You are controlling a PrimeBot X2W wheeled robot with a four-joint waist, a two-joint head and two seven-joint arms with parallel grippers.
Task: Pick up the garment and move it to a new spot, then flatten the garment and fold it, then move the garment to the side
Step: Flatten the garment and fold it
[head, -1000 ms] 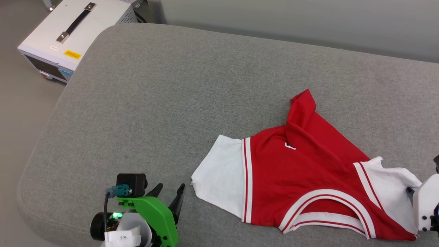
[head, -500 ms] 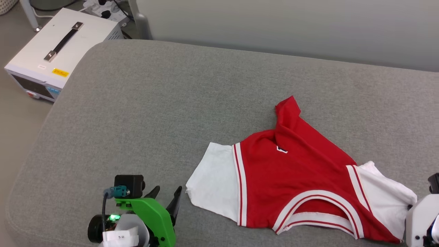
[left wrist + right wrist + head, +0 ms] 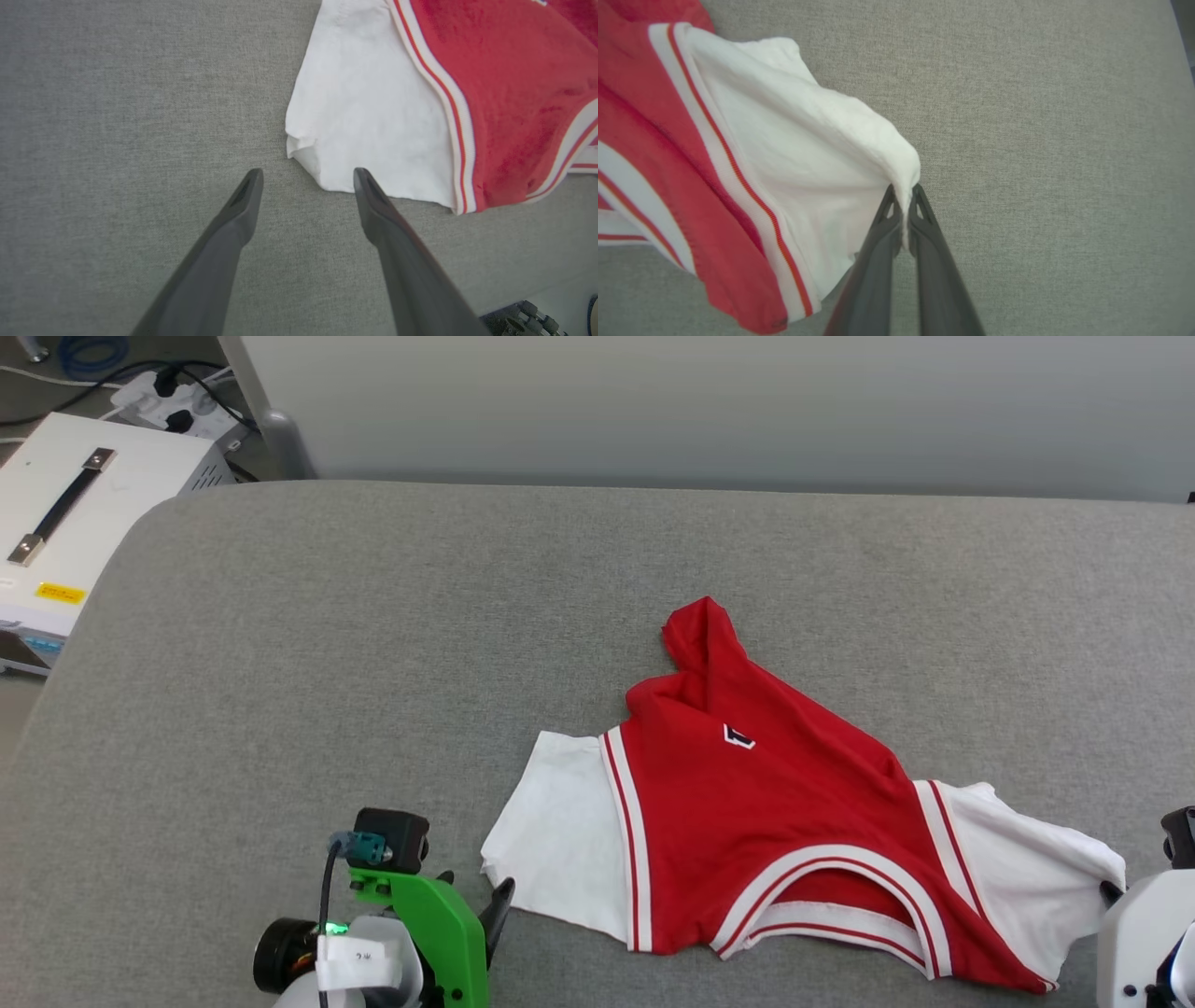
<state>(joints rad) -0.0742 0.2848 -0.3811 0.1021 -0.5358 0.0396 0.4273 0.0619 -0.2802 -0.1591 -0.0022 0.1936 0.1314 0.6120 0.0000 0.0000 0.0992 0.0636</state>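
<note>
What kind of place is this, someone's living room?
Probably a robot test lab, not a home: the garment lies on a grey sofa-like cushion, but beside it sit a white instrument box with a carry handle and a power strip with cables.

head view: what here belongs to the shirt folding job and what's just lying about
Part of the job:
red jersey T-shirt with white sleeves
right fingers, shut on one sleeve
left fingers, open near the other sleeve
grey cushion under it

Just lying about:
white equipment box with a black handle
power strip with plugs
</note>
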